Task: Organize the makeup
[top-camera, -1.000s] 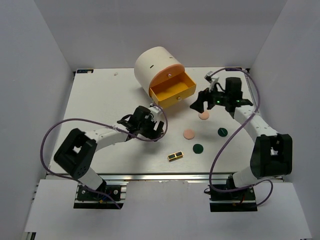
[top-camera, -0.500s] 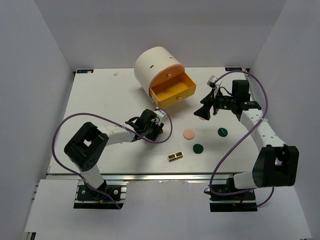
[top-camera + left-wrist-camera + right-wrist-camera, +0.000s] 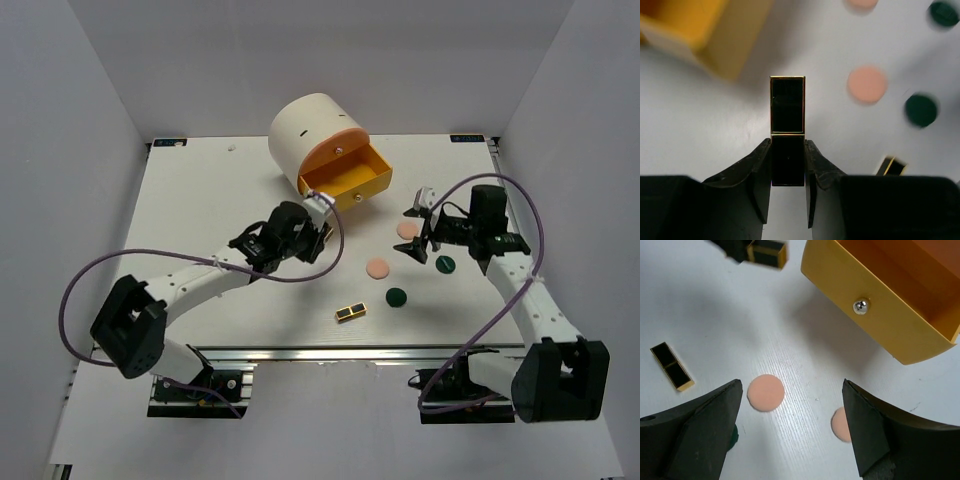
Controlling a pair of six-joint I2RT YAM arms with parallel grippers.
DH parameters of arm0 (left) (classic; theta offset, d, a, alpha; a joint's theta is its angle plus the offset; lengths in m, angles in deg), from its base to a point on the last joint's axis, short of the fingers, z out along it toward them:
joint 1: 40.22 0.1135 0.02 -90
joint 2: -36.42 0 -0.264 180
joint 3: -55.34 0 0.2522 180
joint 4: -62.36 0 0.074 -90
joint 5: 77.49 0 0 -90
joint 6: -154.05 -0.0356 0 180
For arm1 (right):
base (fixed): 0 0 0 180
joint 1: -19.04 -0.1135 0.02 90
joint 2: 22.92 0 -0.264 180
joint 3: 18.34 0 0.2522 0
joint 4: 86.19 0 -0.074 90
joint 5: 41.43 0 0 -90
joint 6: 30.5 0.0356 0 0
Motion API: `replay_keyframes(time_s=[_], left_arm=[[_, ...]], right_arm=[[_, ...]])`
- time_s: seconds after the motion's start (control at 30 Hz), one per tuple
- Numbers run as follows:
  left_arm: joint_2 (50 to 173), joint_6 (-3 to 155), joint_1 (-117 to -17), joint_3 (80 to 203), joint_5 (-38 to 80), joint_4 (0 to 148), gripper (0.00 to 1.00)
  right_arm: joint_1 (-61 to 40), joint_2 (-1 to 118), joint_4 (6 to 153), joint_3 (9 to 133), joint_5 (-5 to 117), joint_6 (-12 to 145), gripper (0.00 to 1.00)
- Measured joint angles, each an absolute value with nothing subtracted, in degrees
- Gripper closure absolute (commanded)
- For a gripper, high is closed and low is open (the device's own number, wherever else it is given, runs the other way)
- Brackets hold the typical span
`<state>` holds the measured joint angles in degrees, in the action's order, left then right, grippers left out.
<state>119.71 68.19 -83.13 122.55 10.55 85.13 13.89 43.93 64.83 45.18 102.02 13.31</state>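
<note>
My left gripper [image 3: 787, 143] is shut on a black-and-gold palette [image 3: 787, 105], which sticks out ahead of the fingers. In the top view this gripper [image 3: 306, 233] hovers just in front of the orange drawer [image 3: 345, 180]. A second palette [image 3: 350, 312] lies near the front edge. My right gripper [image 3: 420, 233] stands open above the table with nothing between its fingers. One peach disc [image 3: 765, 392] lies by its left finger. Another peach disc [image 3: 839, 424] is half hidden behind the right finger. Two dark green discs [image 3: 445, 264] [image 3: 397, 297] lie further forward.
The cream cylinder [image 3: 312, 135] stands at the back centre, its orange drawer [image 3: 890, 300] pulled open toward the arms. The table's right edge [image 3: 500, 190] runs just beyond the right arm.
My left gripper has closed on the palette and carried it a little toward the drawer. The right gripper, still open, has pulled back toward the near right, off the peach disc.
</note>
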Motion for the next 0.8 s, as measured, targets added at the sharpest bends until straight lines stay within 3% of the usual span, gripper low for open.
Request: replay_keyframes(time_s=[0.07, 0.17, 0.2, 0.23, 0.27, 0.33, 0.37, 0.5, 0.77, 0.8], left_arm=[[118.35, 67.95, -83.31, 128.02, 11.01, 85.96, 1.0], [118.03, 66.4, -83.46, 136.43, 11.47, 86.22, 1.0], [118.53, 65.42, -83.46, 139.25, 11.49, 86.38, 1.0], [119.25, 64.48, -83.46, 141.79, 11.49, 86.33, 1.0], [120.47, 63.23, -83.46, 144.41, 11.41, 86.44, 1.0], [123.91, 61.04, -83.37, 149.17, 11.14, 86.16, 0.98], [126.05, 60.08, -83.11, 151.1, 10.97, 86.29, 0.96], [135.97, 56.48, -82.43, 156.96, 9.22, 86.9, 0.87], [143.97, 53.42, -81.19, 159.91, 3.97, 88.59, 0.59], [143.97, 53.33, -81.19, 160.21, 3.58, 88.52, 0.5]], right_arm=[[13.87, 41.64, 65.35, 43.16, 102.37, 11.71, 0.24], [13.74, 42.6, 62.97, 44.43, 104.08, 7.3, 0.57], [13.6, 43.54, 60.94, 45.37, 104.53, 5.5, 0.87], [13.3, 44.59, 58.88, 46.44, 104.95, 3.67, 0.98], [12.95, 45.57, 57.07, 47.49, 105.15, 2.62, 1.0], [11.83, 47.19, 53.48, 49.07, 105.28, -0.31, 0.96], [11.18, 47.58, 52.13, 49.42, 105.28, -1.64, 0.81], [7.66, 47.67, 47.62, 49.63, 104.4, -6.56, 0.69], [2.09, 46.82, 46.25, 48.21, 100.93, -10.32, 0.4], [0.56, 46.62, 45.99, 47.58, 100.12, -11.09, 0.37]])
